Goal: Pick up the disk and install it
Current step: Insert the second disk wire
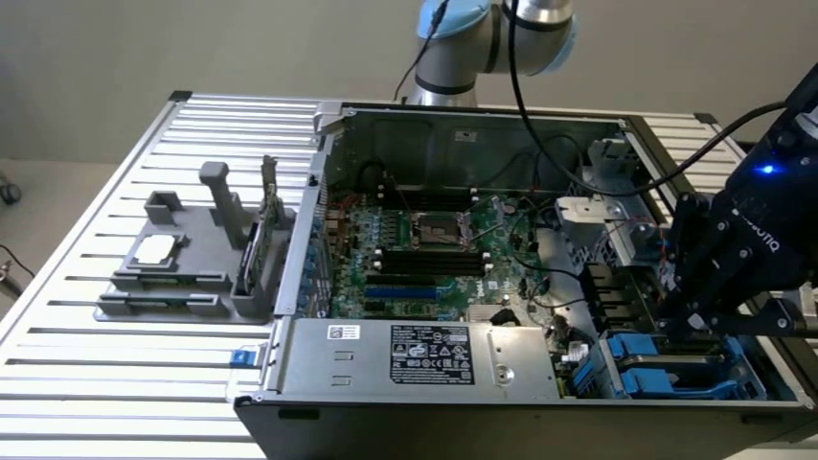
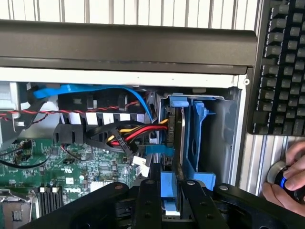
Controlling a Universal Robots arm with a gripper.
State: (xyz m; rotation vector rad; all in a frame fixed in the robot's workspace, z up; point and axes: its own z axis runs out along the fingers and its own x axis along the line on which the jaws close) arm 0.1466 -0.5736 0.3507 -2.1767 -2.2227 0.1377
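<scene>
The tool (image 2: 167, 200) is at what looks like the disk (image 2: 177, 138), upright in its blue bay (image 2: 202, 138).

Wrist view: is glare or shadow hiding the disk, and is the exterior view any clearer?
Wrist view: evenly lit, no glare; the disk in its blue frame reads clearly, and the gripper is dark and slightly soft in the foreground. Exterior view: that bay lies in plain view in front of the gripper, but the disk's edges are hard to make out.
</scene>
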